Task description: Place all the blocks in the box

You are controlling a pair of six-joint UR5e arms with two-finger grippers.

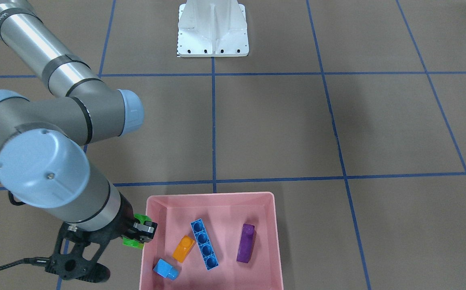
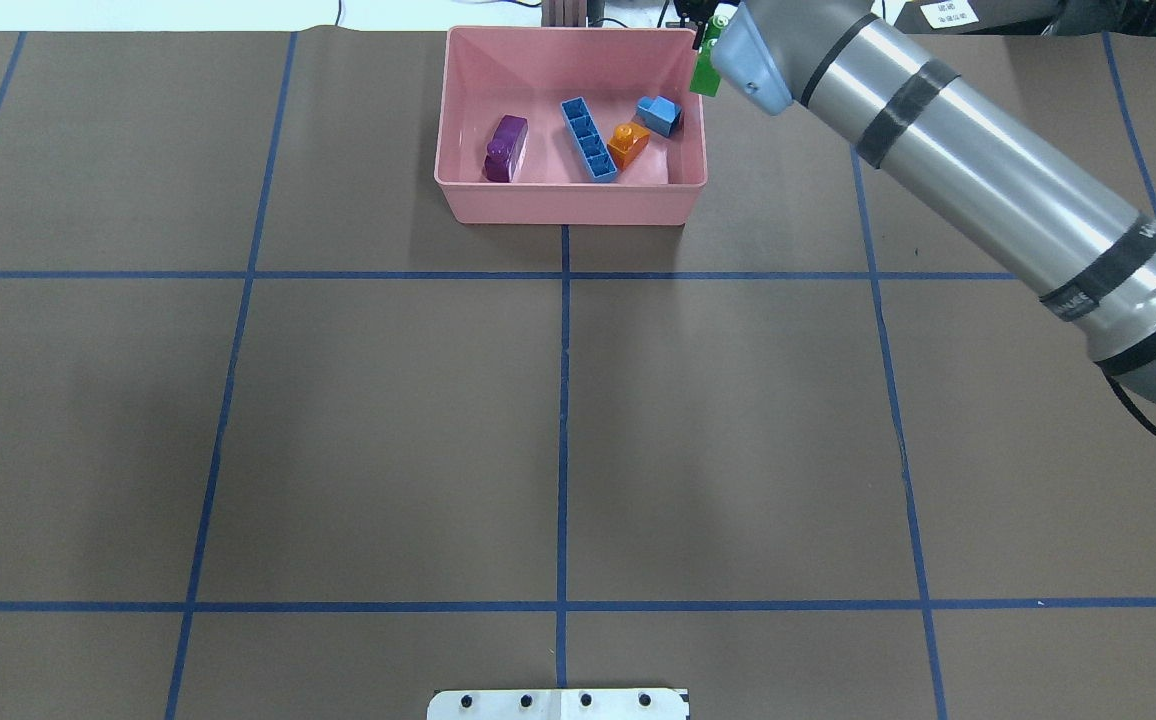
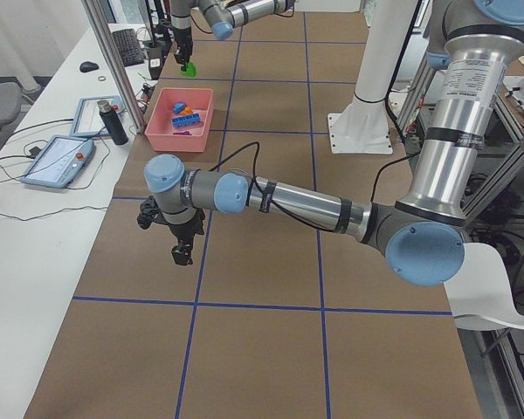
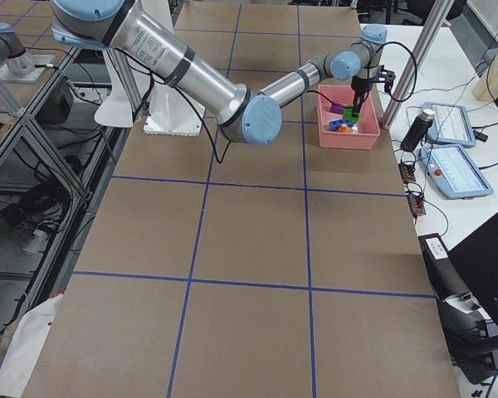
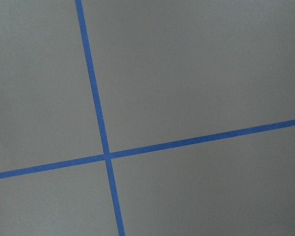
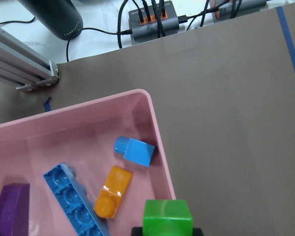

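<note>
Right jaws clamp green two-stud brick (image 6: 167, 216) at pink tray (image 1: 211, 195) rim, 9 o'clock side, front-facing view. Left jaws over bare desk (image 5: 187, 73); open.

Bare gap in the box (image 1: 211, 195) between the long blue brick (image 1: 204, 244) and the purple brick (image 1: 245, 243).

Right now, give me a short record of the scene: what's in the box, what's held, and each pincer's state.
box: pink, holds four blocks
inside: purple block, long blue block, orange block, light-blue block
green block: held at the box's rim, not inside
right pincer: shut on green block
left pincer: over the table, far from the box; open
remaining: green block
</note>
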